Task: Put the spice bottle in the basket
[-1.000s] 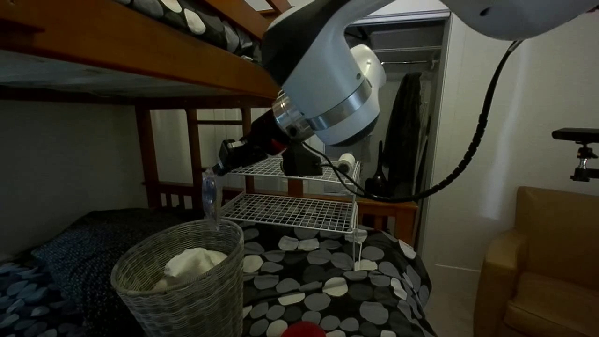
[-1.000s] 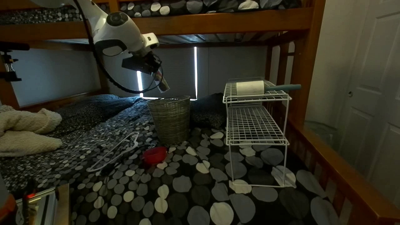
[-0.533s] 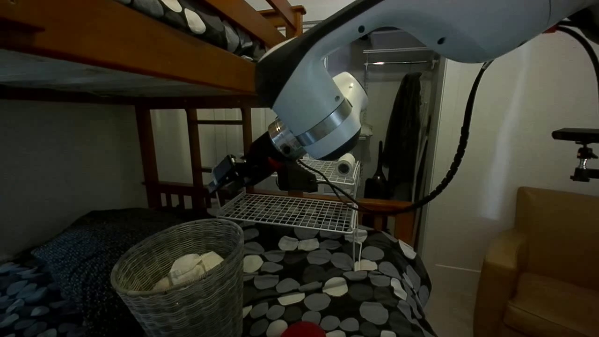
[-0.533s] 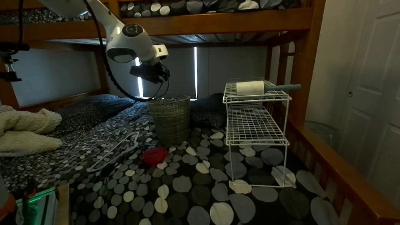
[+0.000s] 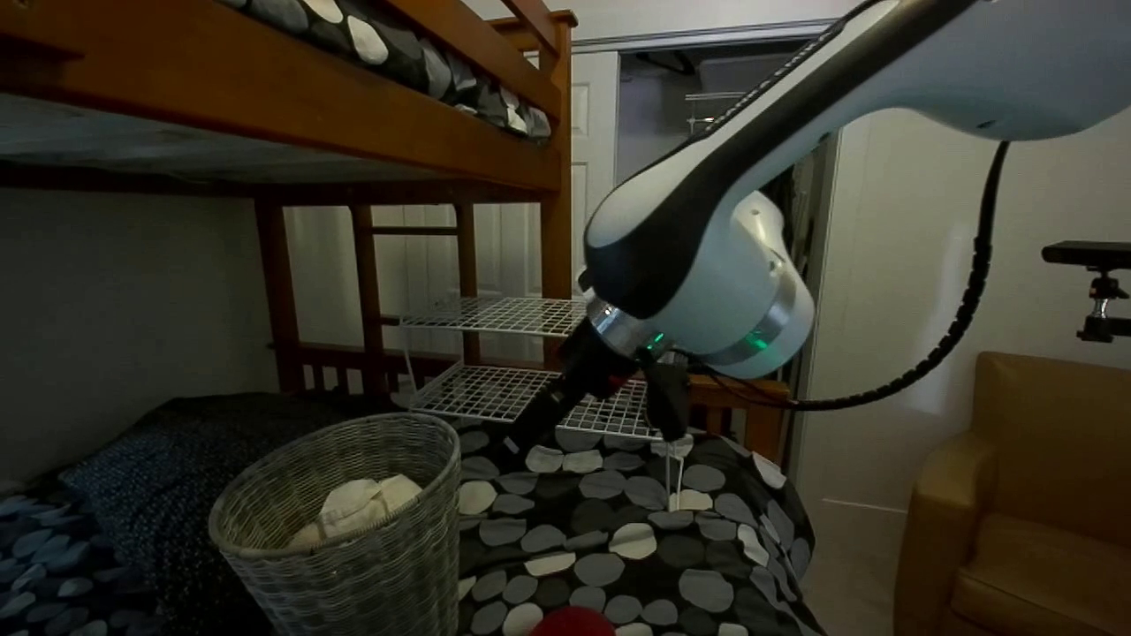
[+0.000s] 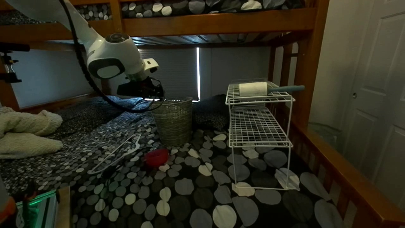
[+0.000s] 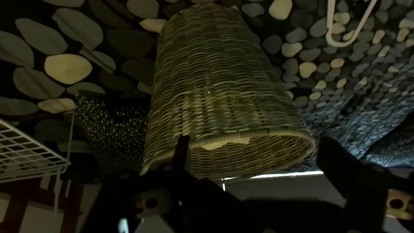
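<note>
The woven basket [image 5: 380,574] stands on the dotted bedspread, a crumpled pale cloth [image 5: 367,505] inside it. In the wrist view the basket [image 7: 213,81] fills the middle, its opening between and beyond my fingertips, with an edge of cloth showing. My gripper [image 7: 254,140] is open, its fingers wide apart and nothing between them. In an exterior view the gripper [image 5: 514,442] points down beside the basket, apart from its rim in that picture. The spice bottle is out of view; the deeper inside of the basket [image 6: 174,123] is hidden.
A white wire rack [image 6: 261,126] stands beside the basket, a white roll [image 6: 253,89] with a teal handle on top. A red bowl [image 6: 156,157] and a white hanger [image 6: 120,154] lie on the bed. The upper bunk's wooden beam [image 6: 218,26] runs overhead.
One second ago a clear bottle hung from my gripper over the basket; half a second ago it was gone and the cloth looked pushed down. The arm has since drawn back and lower.
</note>
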